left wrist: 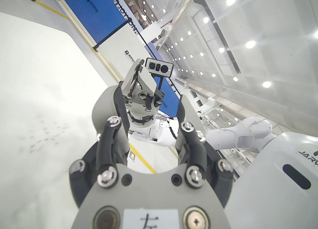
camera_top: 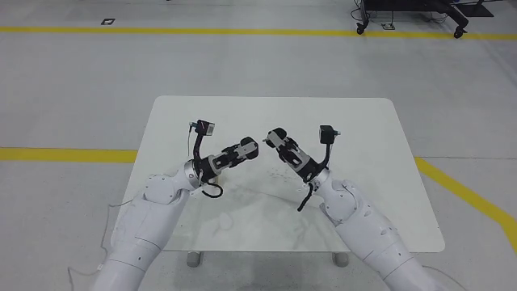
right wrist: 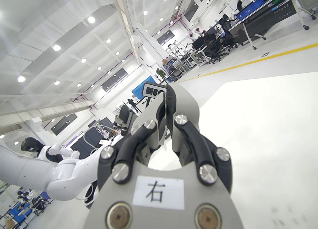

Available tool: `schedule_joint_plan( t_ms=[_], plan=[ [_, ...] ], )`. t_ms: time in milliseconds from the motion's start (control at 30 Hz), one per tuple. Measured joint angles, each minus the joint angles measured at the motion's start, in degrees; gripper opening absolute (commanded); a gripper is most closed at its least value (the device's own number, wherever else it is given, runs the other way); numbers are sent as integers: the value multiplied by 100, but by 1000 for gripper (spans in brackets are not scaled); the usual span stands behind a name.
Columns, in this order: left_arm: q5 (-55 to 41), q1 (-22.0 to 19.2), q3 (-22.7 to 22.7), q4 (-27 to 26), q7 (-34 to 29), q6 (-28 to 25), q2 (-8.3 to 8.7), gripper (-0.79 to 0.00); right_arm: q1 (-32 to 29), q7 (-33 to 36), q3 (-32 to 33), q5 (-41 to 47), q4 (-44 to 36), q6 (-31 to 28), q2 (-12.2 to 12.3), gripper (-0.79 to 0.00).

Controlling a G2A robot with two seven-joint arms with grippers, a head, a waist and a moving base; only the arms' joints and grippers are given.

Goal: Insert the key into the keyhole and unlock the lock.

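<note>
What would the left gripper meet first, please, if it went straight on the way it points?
Probably the shut grey-and-black right gripper, straight ahead between the left gripper's open jaws; how far off is hard to judge.

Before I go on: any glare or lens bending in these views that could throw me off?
Top view: even light, no glare on the white table, lines near straight. Left wrist view: ceiling lamps bloom bright; table edge and walls curve around the open left gripper. Right wrist view: same wide-angle curving, lamps flare beyond the shut right gripper.
</note>
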Motion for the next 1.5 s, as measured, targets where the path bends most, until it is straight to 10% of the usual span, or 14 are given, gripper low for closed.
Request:
schedule_joint_plan(
  t_ms=[633,1200,1500],
  plan=[
    [69,-62,96,64,156,82,37,-453,111,340,-54,202,230,-95,-114,-785],
    [340,-115,179,122,463,377,59,-785,80,585,17,306,225,-79,-164,-785],
    [400,-179,190,200,584,449,67,-785,75,697,48,330,245,-124,-186,-785]
  ],
)
